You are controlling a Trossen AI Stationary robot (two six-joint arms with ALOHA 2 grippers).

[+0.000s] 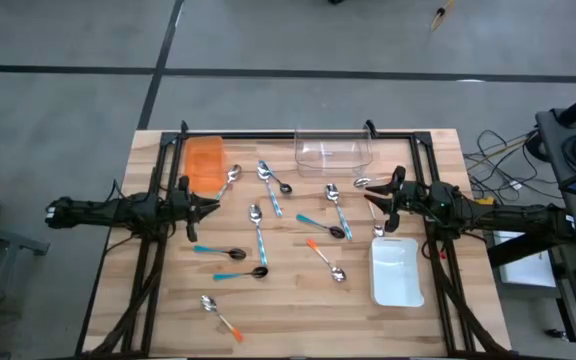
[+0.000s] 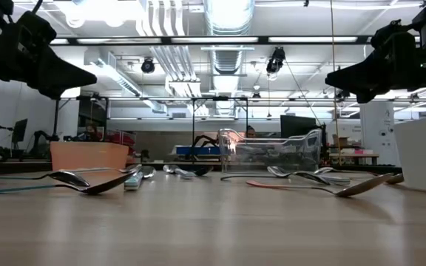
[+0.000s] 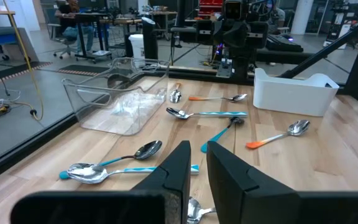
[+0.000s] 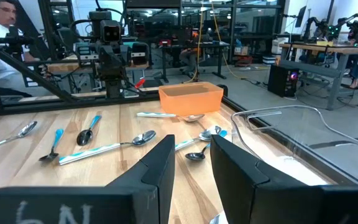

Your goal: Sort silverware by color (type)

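Several spoons lie flat and scattered on the wooden table. Some have light blue handles and some orange handles. My left gripper hovers above the table's left side, level and pointing right. Its fingers stand a narrow gap apart with nothing between them. My right gripper hovers above the right side, pointing left. It is open and empty. Both grippers are well clear of the spoons, as the low view shows.
An orange tray stands at the far left. A clear tray stands at the far middle, and a white tray on the right below my right arm. Black frame rails run along both sides.
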